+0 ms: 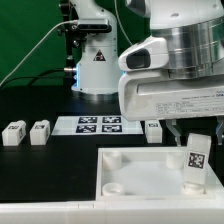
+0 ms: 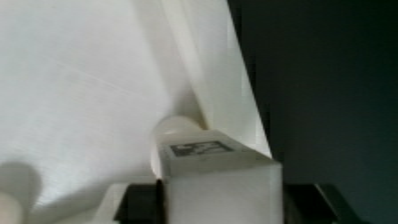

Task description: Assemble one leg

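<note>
1. The leg (image 1: pixel 197 162) stands in the corner socket between the open jaws of the gripper (image 2: pixel 221 205). The jaws are open wider than the leg on its two sides, with a dark finger (image 2: pixel 317 198) seen on either side in the wrist view.
2. The long axis of the leg is kept upright, in line with the fingers. Its free end points away from the jaws, down to the white panel (image 1: pixel 130 170).
3. At that free end, a rounded corner socket (image 2: pixel 189 128) is seen in the panel. The coming move is judged to depend on this one relation: the leg end is at the socket, and the jaws must grip the leg and turn it.
4. The leg already touches the panel.
5. One loose leg (image 1: pixel 154 129) lies on the black table (image 1: pixel 40 165) behind the jaws. Two more loose legs (image 1: pixel 40 131) and the marker board (image 1: pixel 98 124) are well apart from them.
6. Nothing is seen between the leg and the socket.
</note>
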Controlling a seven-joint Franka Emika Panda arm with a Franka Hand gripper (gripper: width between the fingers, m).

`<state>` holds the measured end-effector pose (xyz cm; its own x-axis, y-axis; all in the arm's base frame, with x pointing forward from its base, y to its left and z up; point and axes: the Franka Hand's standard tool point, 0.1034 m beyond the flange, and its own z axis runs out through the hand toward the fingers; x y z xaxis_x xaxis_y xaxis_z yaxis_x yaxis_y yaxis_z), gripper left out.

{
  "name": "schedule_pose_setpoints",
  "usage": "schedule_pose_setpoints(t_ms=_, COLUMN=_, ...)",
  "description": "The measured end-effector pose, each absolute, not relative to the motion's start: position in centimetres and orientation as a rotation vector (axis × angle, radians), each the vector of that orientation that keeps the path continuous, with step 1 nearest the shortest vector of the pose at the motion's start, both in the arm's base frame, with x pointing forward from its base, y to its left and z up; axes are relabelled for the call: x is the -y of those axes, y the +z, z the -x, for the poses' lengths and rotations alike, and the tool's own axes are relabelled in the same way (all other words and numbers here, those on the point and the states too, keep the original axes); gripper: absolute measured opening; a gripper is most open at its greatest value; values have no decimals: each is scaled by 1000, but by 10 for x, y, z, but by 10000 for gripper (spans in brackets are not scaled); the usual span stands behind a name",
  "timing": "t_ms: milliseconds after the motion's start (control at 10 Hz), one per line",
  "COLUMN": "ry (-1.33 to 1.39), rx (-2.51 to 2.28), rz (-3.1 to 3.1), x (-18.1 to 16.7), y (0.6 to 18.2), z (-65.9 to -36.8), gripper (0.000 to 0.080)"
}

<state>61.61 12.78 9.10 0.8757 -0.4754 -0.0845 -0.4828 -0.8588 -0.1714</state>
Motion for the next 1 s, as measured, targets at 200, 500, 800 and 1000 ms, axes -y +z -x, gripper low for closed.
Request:
schedule_pose_setpoints(t_ms=200, ry=94, rx=-1185, rz=2679, x=-129, y=91, z=-619, gripper=304)
schedule_pose_setpoints(t_ms=500, ry=163, rx=-1674, rz=2321, x=-125, y=91, z=-626, gripper=304)
schedule_pose_setpoints(t_ms=800, ry=210, rx=-1893, rz=2114, x=-128, y=91, z=-627, gripper=304)
schedule_pose_setpoints(t_ms=1000, ry=207, rx=-1875, rz=2128, x=-128, y=91, z=-627, gripper=546)
